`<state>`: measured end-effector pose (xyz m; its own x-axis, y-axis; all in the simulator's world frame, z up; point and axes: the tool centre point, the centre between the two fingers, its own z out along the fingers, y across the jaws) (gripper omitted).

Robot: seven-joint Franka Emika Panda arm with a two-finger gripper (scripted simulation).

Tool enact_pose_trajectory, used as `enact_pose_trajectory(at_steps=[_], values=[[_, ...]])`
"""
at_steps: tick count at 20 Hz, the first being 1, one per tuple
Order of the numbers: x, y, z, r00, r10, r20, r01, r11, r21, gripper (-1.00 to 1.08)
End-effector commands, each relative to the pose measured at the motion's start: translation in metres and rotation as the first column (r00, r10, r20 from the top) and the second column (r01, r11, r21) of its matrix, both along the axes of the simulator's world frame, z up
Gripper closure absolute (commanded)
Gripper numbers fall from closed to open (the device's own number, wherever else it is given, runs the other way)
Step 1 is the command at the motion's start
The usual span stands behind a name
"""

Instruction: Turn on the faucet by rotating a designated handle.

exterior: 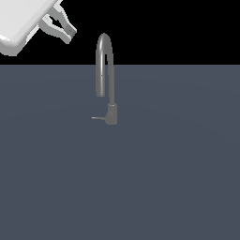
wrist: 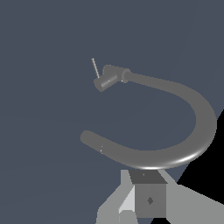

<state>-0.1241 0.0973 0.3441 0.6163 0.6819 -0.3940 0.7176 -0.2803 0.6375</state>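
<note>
The grey faucet (exterior: 111,113) stands in the middle of the exterior view, with its arched spout rising from a short blocky base. Its thin handle (exterior: 97,118) sticks out from the base toward the exterior view's left. My gripper (exterior: 70,33) hangs high at the upper left, to the left of the faucet and apart from it. Its fingertips appear to meet with nothing between them. In the wrist view the curved spout of the faucet (wrist: 192,100) arcs in front of the gripper (wrist: 148,181). The handle (wrist: 94,66) is a thin rod beyond the base.
A flat blue-grey surface (exterior: 168,178) spreads under the faucet and fills the lower part of the exterior view. Behind it is plain black background. Only the faucet stands on the surface.
</note>
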Motion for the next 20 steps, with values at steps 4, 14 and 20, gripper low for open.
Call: enact_pose_trajectory(at_steps=[4,14,20], values=[[0.010,0.008,-0.022,0.994,0.108,-0.006,-0.108,0.989,-0.098,1.08],[0.024,0.018,-0.058,0.961,0.275,-0.037,-0.275,0.928,-0.252,1.08],[0.032,0.022,-0.079,0.930,0.363,-0.065,-0.363,0.870,-0.334,1.08]])
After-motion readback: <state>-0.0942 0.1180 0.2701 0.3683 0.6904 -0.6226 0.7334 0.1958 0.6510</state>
